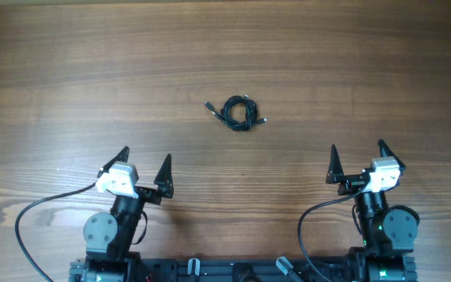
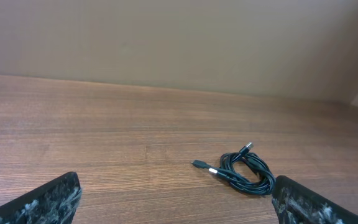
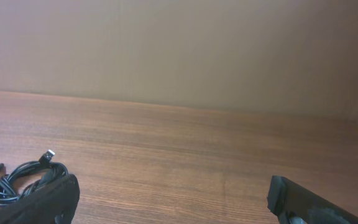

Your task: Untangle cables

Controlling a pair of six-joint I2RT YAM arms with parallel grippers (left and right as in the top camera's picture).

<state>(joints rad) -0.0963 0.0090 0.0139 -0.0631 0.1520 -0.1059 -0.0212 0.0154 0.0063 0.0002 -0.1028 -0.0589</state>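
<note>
A small bundle of tangled black cables (image 1: 238, 112) lies on the wooden table near the middle, with plug ends sticking out at its left and right. It also shows in the left wrist view (image 2: 244, 172) ahead and to the right, and in the right wrist view (image 3: 20, 178) at the far left, partly behind a finger. My left gripper (image 1: 142, 167) is open and empty, well short of the bundle. My right gripper (image 1: 358, 159) is open and empty, short of it and to the right.
The wooden table (image 1: 225, 47) stretches all around the bundle. A plain beige wall (image 2: 179, 37) stands beyond the table's far edge. The arms' own black leads (image 1: 30, 227) loop near the front edge.
</note>
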